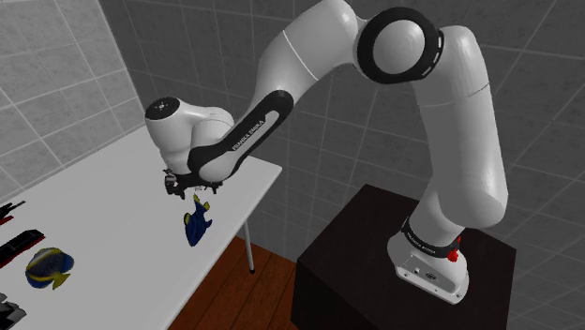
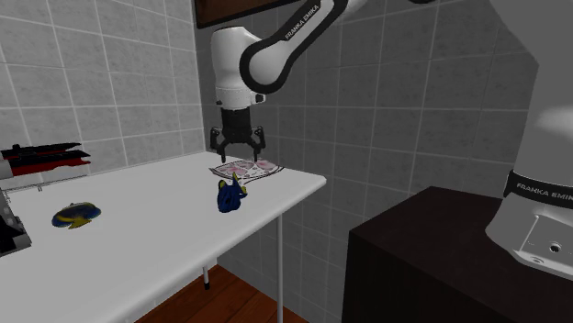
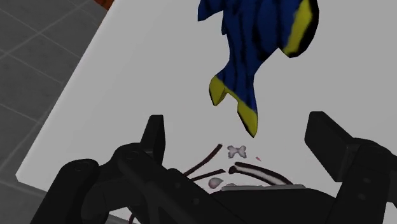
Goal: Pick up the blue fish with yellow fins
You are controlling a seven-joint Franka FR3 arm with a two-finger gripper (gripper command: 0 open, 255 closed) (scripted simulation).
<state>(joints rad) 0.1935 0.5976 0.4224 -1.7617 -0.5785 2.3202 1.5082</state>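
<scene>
In the wrist view the blue fish (image 3: pixel 254 44) ran off the top edge, so its head was lost; just the body, one yellow fin and the forked tail showed. The printed sheet (image 3: pixel 238 151) lay mostly hidden behind the jaws, and what markings peeked out were too scrappy to make out. From the shoulder view the jaws were half buried under the white wrist (image 1: pixel 183 131). At that view's left edge a red-and-black object (image 1: pixel 21 244) and a dark thing (image 1: pixel 7 305) in the bottom corner were cut off, past naming. In the second exterior view the sheet's print was too small to read.
</scene>
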